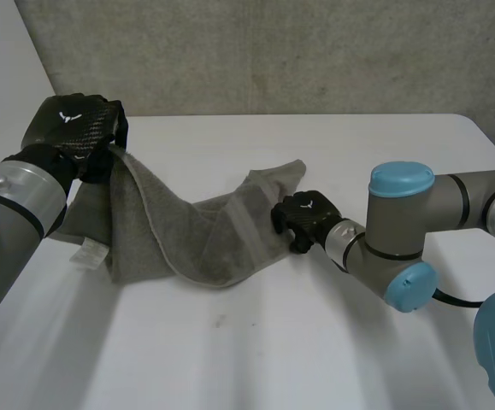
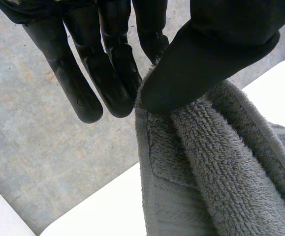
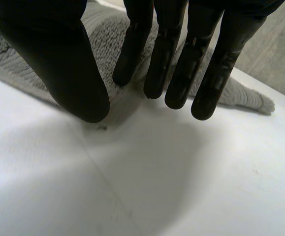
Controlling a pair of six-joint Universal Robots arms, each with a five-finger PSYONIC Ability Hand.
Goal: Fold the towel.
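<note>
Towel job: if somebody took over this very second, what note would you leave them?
Left hand: shut on one end of the grey towel, pinched between thumb and fingers, held up off the table.
Right hand: open, fingers straight, at the towel's edge near its other end, which lies on the table.
Done: one end is up.
Left: no neat fold yet; probably lay the held end across and flatten.

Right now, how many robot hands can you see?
2. The left robot hand pinches the towel at its raised end; the right robot hand sits open beside the other end.
</note>
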